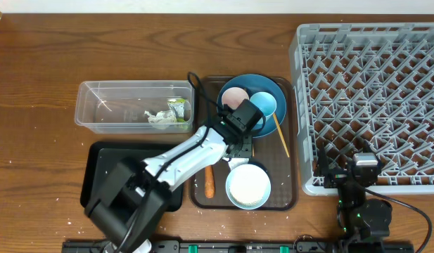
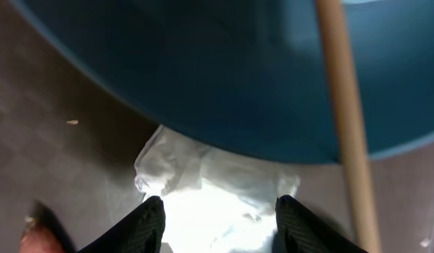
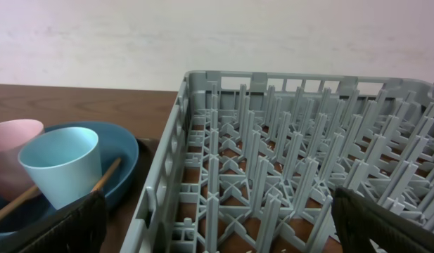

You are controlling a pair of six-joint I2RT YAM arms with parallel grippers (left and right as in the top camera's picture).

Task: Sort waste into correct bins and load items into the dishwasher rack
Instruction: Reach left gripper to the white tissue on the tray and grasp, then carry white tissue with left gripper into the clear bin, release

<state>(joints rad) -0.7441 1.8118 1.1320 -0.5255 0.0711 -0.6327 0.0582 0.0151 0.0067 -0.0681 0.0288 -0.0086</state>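
Our left pincer (image 2: 220, 211) hangs low over the tray (image 2: 55, 154) with its fingers apart. A crumpled white paper (image 2: 202, 183) lies between them, and we cannot tell whether the pads touch it yet. We judge the spread just wide enough to straddle the scrap. The paper sits tucked under the plate (image 2: 202, 84) rim straight ahead, and a chopstick (image 2: 347, 126) runs past the right finger, so room is tight.

Behind the pincer, toward its arm, the bowl (image 1: 248, 186) and the carrot (image 1: 209, 180) lie on the same tray. Ahead, the pink cup (image 1: 235, 98) and the blue cup (image 1: 264, 104) stand on the plate.

Well off to its left, the tub (image 1: 90, 105) already holds a wrapper (image 1: 167, 114), so we take that as paper's place. Far to the right stands the rack (image 1: 371, 91). Our right pincer (image 3: 220, 211) is spread wide at its near edge with nothing in it, parked, we think, for the dishes.
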